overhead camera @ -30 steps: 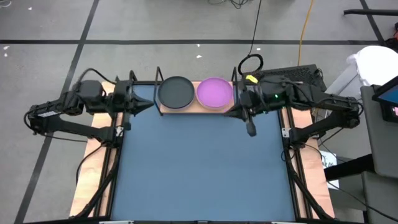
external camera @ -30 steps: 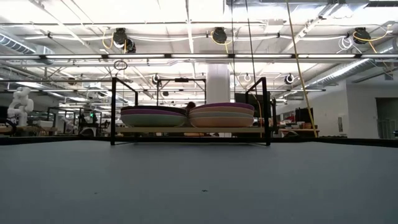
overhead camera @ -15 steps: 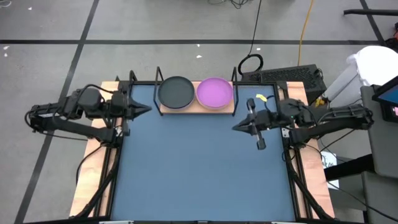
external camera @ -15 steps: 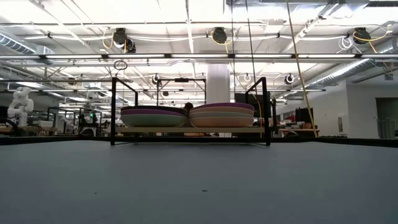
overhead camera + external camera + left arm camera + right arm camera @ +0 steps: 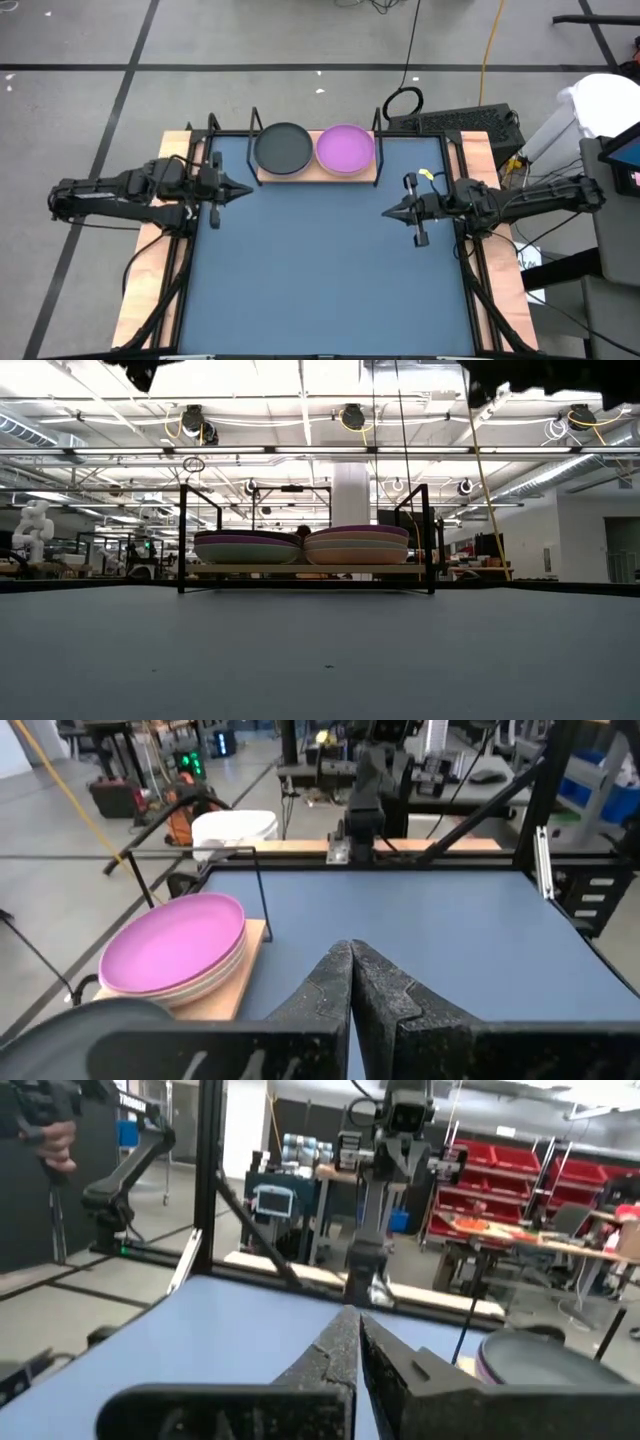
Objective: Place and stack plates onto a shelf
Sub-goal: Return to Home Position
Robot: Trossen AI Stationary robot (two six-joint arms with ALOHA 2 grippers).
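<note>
The shelf (image 5: pixel 315 176), a light wooden board in a black wire frame, stands at the table's far edge. On it rest two stacks of plates: one topped by a dark grey plate (image 5: pixel 283 148), one by a purple plate (image 5: pixel 346 148). The low view shows both stacks (image 5: pixel 247 547) (image 5: pixel 357 545) side by side on the board. My left gripper (image 5: pixel 246 189) hovers shut and empty at the mat's left, nearer than the shelf. My right gripper (image 5: pixel 386 211) hovers shut and empty at the mat's right. In the left wrist view the purple plate (image 5: pixel 175 940) lies beside the shut fingers (image 5: pixel 350 970).
A large dark blue mat (image 5: pixel 320 280) covers the table between the two arms. Black frame rails (image 5: pixel 470 270) run along both sides. Cables and a keyboard (image 5: pixel 460 120) lie on the floor beyond the far edge. White equipment (image 5: pixel 600 110) stands at the right.
Both arms have drawn back from the shelf and sunk. My right gripper has left the purple stack's side, going toward the table's near and right edges and tipping up to about level. My left gripper has come down and a little toward the near edge. Both stayed shut.
</note>
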